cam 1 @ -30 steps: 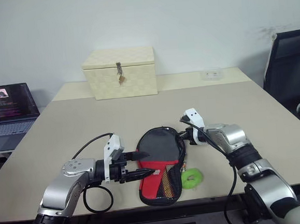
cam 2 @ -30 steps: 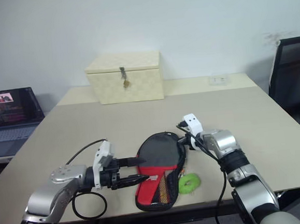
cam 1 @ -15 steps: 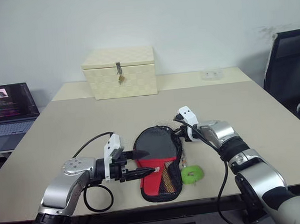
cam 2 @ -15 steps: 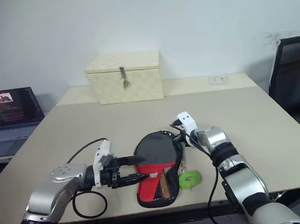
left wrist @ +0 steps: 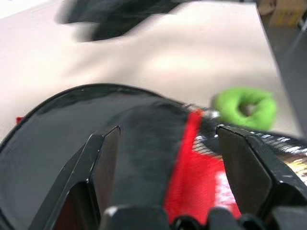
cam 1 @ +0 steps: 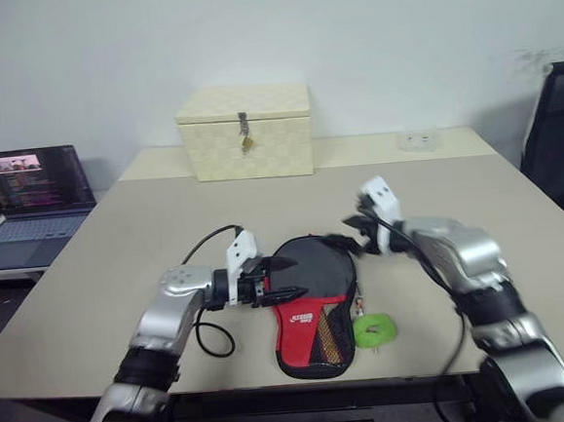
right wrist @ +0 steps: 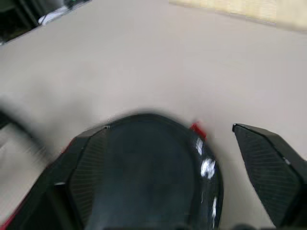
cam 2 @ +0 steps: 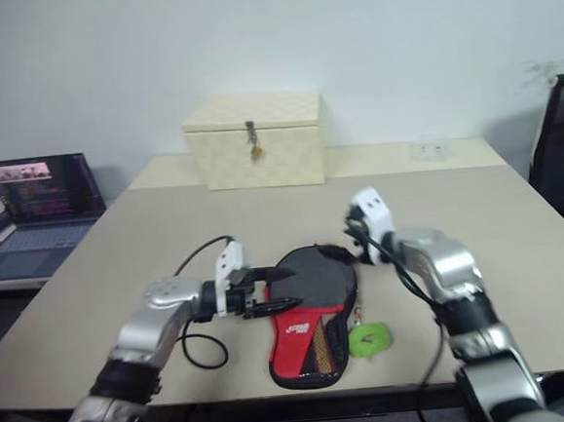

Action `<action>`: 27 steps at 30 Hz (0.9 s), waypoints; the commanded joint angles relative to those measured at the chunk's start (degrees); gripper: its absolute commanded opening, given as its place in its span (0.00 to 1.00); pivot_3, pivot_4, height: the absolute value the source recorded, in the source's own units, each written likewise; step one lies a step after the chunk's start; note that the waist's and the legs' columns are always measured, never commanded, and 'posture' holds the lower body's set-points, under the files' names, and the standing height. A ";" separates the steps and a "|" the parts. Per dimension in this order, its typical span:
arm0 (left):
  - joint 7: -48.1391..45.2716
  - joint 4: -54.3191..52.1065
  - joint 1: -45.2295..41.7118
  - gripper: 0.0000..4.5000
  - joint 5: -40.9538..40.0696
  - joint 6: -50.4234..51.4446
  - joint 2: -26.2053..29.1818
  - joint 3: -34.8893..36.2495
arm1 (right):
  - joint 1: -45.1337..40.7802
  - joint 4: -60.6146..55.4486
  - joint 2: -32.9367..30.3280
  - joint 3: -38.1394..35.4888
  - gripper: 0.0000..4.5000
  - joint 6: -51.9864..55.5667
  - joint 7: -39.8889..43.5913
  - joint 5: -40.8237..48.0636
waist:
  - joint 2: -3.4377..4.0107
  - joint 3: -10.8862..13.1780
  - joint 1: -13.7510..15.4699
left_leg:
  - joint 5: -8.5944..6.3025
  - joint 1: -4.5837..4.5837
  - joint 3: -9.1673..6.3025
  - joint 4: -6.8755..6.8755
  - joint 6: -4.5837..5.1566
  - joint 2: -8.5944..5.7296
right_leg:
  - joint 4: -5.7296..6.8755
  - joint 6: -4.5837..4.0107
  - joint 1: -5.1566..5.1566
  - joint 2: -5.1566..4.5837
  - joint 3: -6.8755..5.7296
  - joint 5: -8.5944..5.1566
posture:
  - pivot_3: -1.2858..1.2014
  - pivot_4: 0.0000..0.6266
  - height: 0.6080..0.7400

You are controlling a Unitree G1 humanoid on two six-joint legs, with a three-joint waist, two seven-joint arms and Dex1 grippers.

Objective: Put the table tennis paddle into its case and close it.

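Case (cam 1: 312,301) lies flat near the table's (cam 1: 118,243) near edge, black rounded end far, red mesh end near, green pull tag (cam 1: 374,330) just right. Left gripper (cam 1: 285,278) at its left edge, fingers spread, empty. Right gripper (cam 1: 352,242) above its far-right rim, jaws wide, holding nothing.

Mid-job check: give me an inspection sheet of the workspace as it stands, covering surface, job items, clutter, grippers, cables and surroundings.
Surface: beige table, flat.
Job's things: case lies near the front edge, black round part toward the back, red mesh end toward the robot; whether it is zipped cannot be told. Paddle: nothing seen outside the case.
Clutter: green ring tag beside the case; cream woven box at the back, latched.
Grippers: left gripper open, fingers over the case's left edge; right gripper open above the case's rounded end.
Cables: black cable loop by the left wrist.
Surroundings: laptop on the left, black chair on the right.
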 commanded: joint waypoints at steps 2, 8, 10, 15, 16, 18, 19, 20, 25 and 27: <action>-2.62 15.42 -8.03 0.77 3.73 -9.90 -3.45 -0.74 | 7.65 -18.15 -5.21 -3.84 0.99 5.14 -0.33 4.61 | 0.02 0.01 -0.43 | 0.01 -0.17 0.08 0.02 0.01 -0.02 | 0.06 0.03 -0.19 0.02 -0.01 0.02 | 0.52 0.24 1.00; -8.95 28.91 -13.72 0.77 8.44 -17.88 -6.49 -3.09 | 20.46 -33.73 -18.48 -1.09 0.99 4.54 5.37 6.77 | 0.02 0.01 -0.91 | 0.01 -0.47 0.16 -0.02 0.01 -0.18 | 0.15 0.03 -0.63 0.22 0.03 0.03 | 0.52 0.24 1.00; -9.97 32.19 -14.79 0.77 9.83 -20.14 -6.90 -3.40 | 23.79 -37.12 -22.49 0.04 0.99 3.43 8.04 8.24 | 0.01 0.01 -0.90 | 0.01 -0.50 0.14 -0.03 0.02 -0.20 | 0.09 0.03 -0.63 0.24 0.00 0.01 | 0.52 0.24 1.00; -12.51 36.94 -15.38 0.77 12.32 -22.58 -6.94 -3.33 | 26.99 -38.53 -25.78 4.18 0.99 -2.21 8.93 6.04 | -0.02 0.02 -1.41 | 0.01 -0.48 0.18 0.13 0.02 -0.22 | 0.21 0.32 -0.61 0.24 0.06 -0.12 | 0.52 0.24 1.00; -12.54 37.52 -15.32 0.77 12.71 -22.98 -6.89 -3.30 | 26.89 -37.62 -25.61 5.78 0.99 -3.73 8.20 4.55 | -0.03 0.01 -1.41 | 0.01 -0.47 0.17 0.19 0.02 -0.22 | 0.27 0.33 -0.59 0.24 0.06 -0.12 | 0.52 0.24 1.00; -12.50 38.48 -15.04 0.77 13.69 -24.03 -6.70 -3.57 | 26.37 -35.67 -24.64 8.22 0.99 -6.09 7.07 2.47 | -0.03 0.01 -1.42 | 0.01 -0.45 0.17 0.31 0.02 -0.23 | 0.40 0.35 -0.58 0.24 0.07 -0.13 | 0.52 0.24 1.00; -12.45 38.82 -14.79 0.77 14.15 -24.65 -6.57 -3.72 | 25.97 -34.88 -24.05 9.17 0.99 -6.98 6.77 1.83 | -0.04 0.00 -1.42 | 0.01 -0.44 0.17 0.36 0.02 -0.23 | 0.44 0.35 -0.58 0.24 0.07 -0.14 | 0.52 0.24 1.00; -12.39 39.09 -14.63 0.77 14.46 -25.03 -6.52 -3.71 | 25.66 -34.23 -23.66 9.89 0.99 -7.77 6.63 1.33 | -0.05 0.00 -1.42 | 0.01 -0.43 0.17 0.38 0.02 -0.23 | 0.47 0.35 -0.58 0.24 0.08 -0.14 | 0.52 0.24 1.00; -11.79 40.11 -14.46 0.77 15.15 -25.48 -6.65 -3.36 | 24.16 -30.43 -23.29 13.86 0.99 -12.21 8.17 -1.72 | -0.06 -0.01 -1.41 | 0.01 -0.44 0.16 0.53 0.02 -0.23 | 0.60 0.35 -0.58 0.24 0.07 -0.14 | 0.52 0.24 1.00; -11.61 40.35 -14.39 0.77 15.31 -25.60 -6.82 -3.37 | 23.57 -29.31 -22.94 15.53 0.99 -13.98 8.76 -3.04 | -0.06 -0.01 -1.41 | 0.01 -0.43 0.15 0.57 0.02 -0.23 | 0.64 0.35 -0.57 0.24 0.06 -0.14 | 0.52 0.24 1.00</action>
